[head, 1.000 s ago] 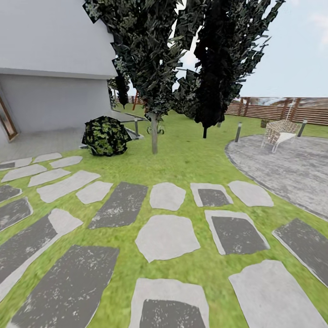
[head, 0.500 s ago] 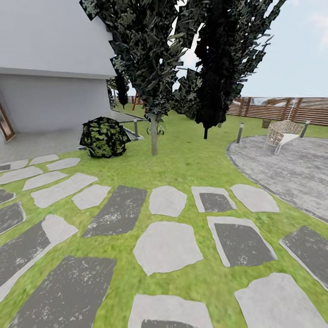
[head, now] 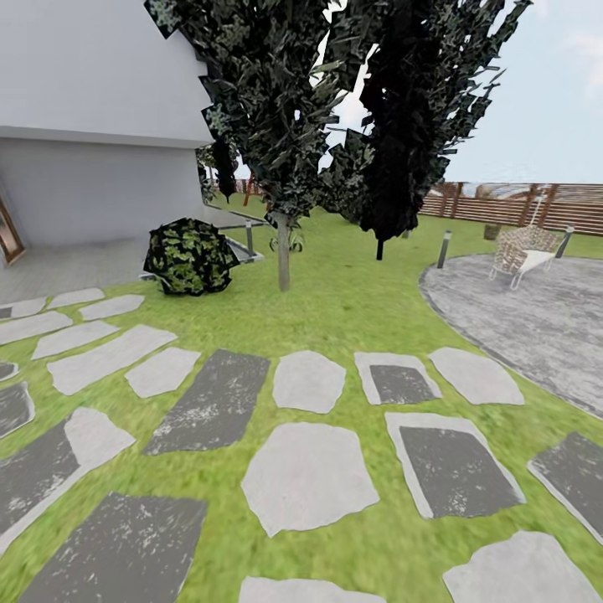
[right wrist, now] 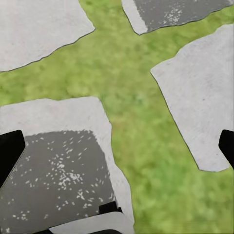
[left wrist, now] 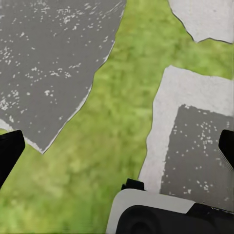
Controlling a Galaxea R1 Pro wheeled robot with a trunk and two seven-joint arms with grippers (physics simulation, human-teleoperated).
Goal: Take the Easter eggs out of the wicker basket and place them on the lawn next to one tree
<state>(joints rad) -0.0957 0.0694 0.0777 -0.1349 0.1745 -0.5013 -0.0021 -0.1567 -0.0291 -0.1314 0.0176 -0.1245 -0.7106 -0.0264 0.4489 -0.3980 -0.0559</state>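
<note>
Mottled matt grass on the lawn (head: pixel 352 301) — rough speckled stone slabs (head: pixel 306 477), slatted brown wood fence (head: pixel 502 207), pale woven chair (head: pixel 521 251).

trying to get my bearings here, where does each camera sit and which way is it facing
Head view: on the robot's head, facing forward over stepping stones and lawn toward the tree, bush and patio.
Left wrist view: on the left arm, facing down at grass and stones; the dark fingers show at both edges, spread wide.
Right wrist view: on the right arm, facing down at stones; the fingers are likewise spread.
Shared: all three show stone slabs set in grass.
</note>
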